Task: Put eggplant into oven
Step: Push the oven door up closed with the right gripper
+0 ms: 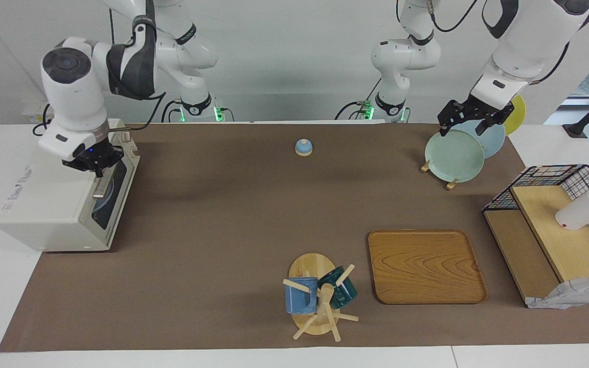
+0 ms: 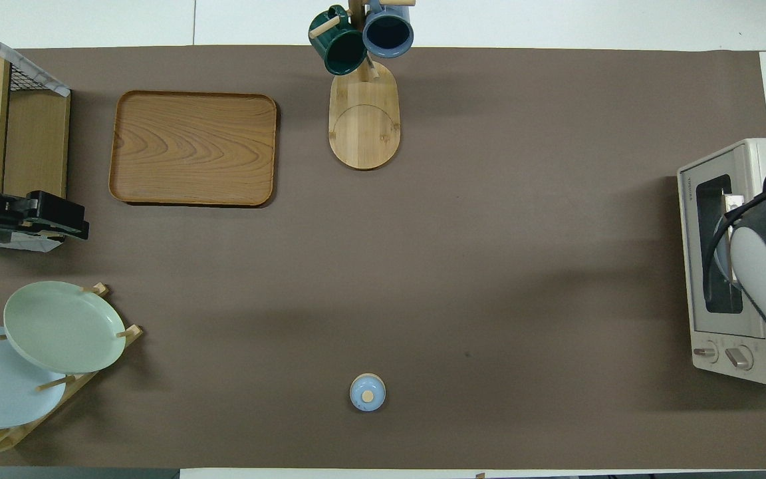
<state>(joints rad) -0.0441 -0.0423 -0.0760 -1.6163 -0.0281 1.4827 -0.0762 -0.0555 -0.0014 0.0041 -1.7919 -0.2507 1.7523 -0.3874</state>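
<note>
The eggplant does not show in either view. The cream-white oven [image 1: 54, 204] stands at the right arm's end of the table, its dark glass door up and closed, and it also shows in the overhead view [image 2: 709, 266]. My right gripper [image 1: 96, 166] is at the top edge of the door, just above the metal bar handle [image 1: 101, 190]. In the overhead view the right arm covers that part of the oven. My left gripper [image 1: 471, 122] is open and empty, waiting above the plate rack [image 1: 450, 183]. It also shows in the overhead view [image 2: 80, 223].
Green, blue and yellow plates [image 1: 454, 155] stand in the rack. A small blue lidded pot [image 1: 303, 147] sits mid-table near the robots. A wooden tray [image 1: 425, 266], a mug tree [image 1: 320, 299] and a wire-mesh shelf box [image 1: 555, 230] lie farther out.
</note>
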